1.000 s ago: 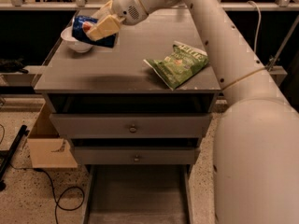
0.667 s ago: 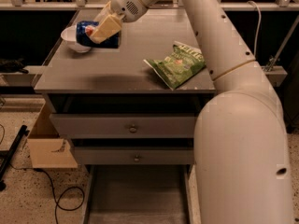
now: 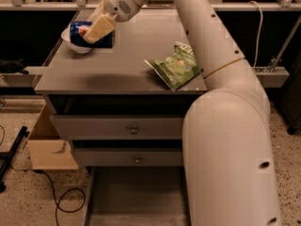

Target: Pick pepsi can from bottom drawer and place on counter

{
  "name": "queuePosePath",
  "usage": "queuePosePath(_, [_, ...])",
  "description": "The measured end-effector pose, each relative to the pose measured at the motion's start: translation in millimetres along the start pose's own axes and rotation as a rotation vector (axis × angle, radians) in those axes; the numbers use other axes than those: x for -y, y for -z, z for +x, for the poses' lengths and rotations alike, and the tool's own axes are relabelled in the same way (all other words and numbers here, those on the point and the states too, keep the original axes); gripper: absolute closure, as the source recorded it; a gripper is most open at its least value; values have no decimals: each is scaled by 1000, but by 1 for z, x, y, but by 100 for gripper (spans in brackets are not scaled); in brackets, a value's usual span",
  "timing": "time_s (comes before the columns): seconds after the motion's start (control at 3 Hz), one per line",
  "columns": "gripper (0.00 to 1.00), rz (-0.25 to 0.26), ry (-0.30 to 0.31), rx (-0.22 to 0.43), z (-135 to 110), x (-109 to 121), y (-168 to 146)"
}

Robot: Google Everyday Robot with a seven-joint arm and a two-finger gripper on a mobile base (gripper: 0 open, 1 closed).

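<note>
Clasping pepsi can (image 3: pixel 75 31), pincer (image 3: pixel 94 32) by bowl (image 3: pixel 76 46), bag (image 3: pixel 176 66) apart

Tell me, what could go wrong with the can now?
1. The claw grips the can right by the bowl. If it goes down here, the can might land on the bowl's rim and tip it.
2. The can is held on its side, near the left edge of the counter. Once let go, it could roll off.
</note>
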State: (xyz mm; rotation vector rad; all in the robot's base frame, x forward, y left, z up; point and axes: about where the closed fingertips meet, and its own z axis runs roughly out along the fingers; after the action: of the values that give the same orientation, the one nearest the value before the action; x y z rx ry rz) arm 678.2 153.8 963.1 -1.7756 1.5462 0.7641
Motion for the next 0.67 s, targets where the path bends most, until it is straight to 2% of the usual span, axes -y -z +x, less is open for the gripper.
queuePosePath(0.33, [100, -24, -26, -23, 14, -6, -11])
queuePosePath(0.67, [100, -24, -26, -23, 14, -6, -12])
